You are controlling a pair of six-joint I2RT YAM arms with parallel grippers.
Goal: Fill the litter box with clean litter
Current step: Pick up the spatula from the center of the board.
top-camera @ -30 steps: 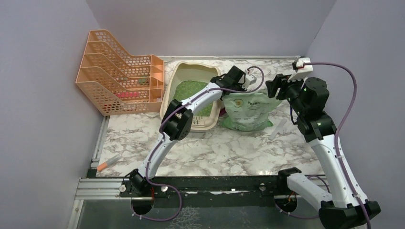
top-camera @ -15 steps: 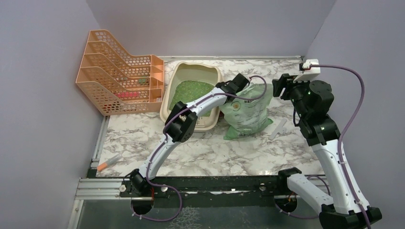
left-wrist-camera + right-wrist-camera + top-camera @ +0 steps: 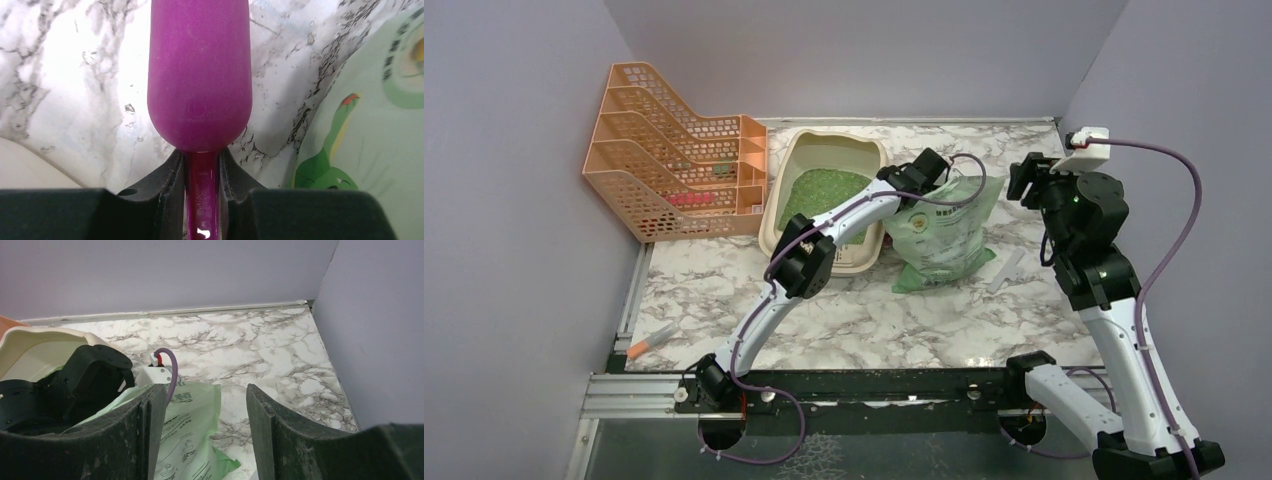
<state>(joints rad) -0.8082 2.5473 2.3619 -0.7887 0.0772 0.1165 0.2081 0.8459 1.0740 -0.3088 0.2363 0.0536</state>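
Left gripper [image 3: 202,161] is pinched on the thin handle of the magenta scoop [image 3: 199,75], which lies on the worktop [image 3: 75,75] between the litter box [image 3: 796,150] and the slumped litter bag [image 3: 944,235]. Green litter [image 3: 822,190] already sits in the box. Right gripper [image 3: 204,390] hangs spread, holding nothing, beyond the bag. The risk: so narrow a hold could let the scoop swivel on the lift, and that arm, tight beside the bag, might drag it.
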